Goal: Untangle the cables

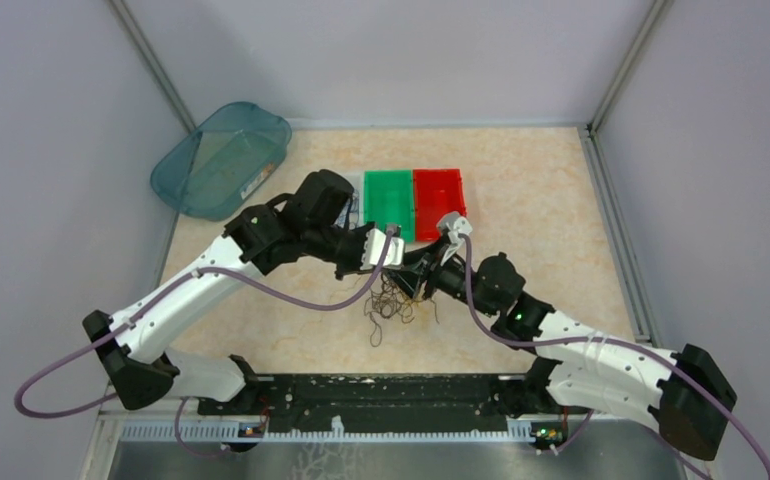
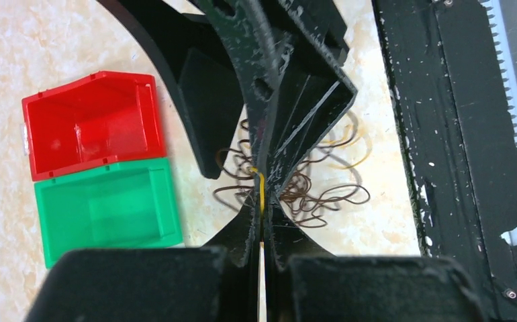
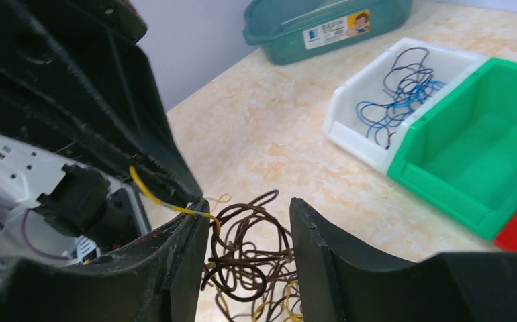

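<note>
A tangle of thin dark brown and yellow cables (image 1: 391,305) lies on the table in front of both arms. My left gripper (image 2: 262,201) is shut on a yellow cable (image 2: 262,188) that rises out of the tangle (image 2: 313,196). My right gripper (image 3: 249,208) is open, and its fingers (image 3: 323,261) stand on either side of the raised brown loops (image 3: 256,248). The yellow cable (image 3: 150,193) runs from the left gripper's tip across the right gripper's left finger. The two grippers meet tip to tip over the tangle, the left gripper (image 1: 401,262) beside the right gripper (image 1: 423,283).
Three small bins stand side by side behind the grippers: a white bin (image 3: 366,134) holding blue cables (image 3: 400,94), a green bin (image 1: 389,200) and a red bin (image 1: 438,198). A teal tub (image 1: 223,158) sits at the far left. The black base strip (image 2: 457,134) runs along the near edge.
</note>
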`<state>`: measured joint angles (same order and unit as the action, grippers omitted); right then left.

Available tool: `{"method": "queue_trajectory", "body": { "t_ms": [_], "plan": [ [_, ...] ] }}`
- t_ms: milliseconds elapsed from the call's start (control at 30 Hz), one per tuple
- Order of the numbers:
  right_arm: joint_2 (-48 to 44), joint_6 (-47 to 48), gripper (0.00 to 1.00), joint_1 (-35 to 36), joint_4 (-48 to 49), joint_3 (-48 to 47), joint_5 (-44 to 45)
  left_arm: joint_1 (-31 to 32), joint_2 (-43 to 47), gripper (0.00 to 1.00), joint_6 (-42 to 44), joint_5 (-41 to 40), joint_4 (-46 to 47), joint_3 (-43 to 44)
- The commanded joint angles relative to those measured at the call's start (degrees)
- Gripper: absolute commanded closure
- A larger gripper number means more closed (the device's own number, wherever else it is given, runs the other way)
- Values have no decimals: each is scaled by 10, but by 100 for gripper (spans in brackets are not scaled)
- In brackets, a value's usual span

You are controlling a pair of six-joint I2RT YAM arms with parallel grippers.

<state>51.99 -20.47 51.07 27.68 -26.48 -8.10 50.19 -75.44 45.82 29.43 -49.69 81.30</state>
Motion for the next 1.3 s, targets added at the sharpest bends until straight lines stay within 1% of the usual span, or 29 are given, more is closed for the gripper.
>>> {"method": "queue_trajectory", "body": {
  "t_ms": [0,100,267,433,500,800,967,1067,1267],
  "plan": [
    [-18,58,50,28,29,-12,108,16,-13,100,-19,27,-35,27],
    [-15,97,45,61,40,-17,182,24,-23,100,-21,38,-50,40],
    [-14,124,40,89,90,-10,260,34,-34,100,-23,57,-74,58],
    [-17,137,40,102,183,22,317,37,-37,100,-19,86,-100,68],
    [-7,138,41,103,202,26,338,37,-40,100,-18,93,-111,77],
    [65,117,43,103,246,48,378,38,-44,100,-7,133,-163,146],
    [81,87,48,102,263,61,384,38,-33,100,-7,139,-162,156],
    [87,71,48,102,251,67,386,38,-29,100,-8,143,-162,174],
    [96,37,48,101,257,100,397,39,-24,100,-16,157,-157,232]
  ]
}}
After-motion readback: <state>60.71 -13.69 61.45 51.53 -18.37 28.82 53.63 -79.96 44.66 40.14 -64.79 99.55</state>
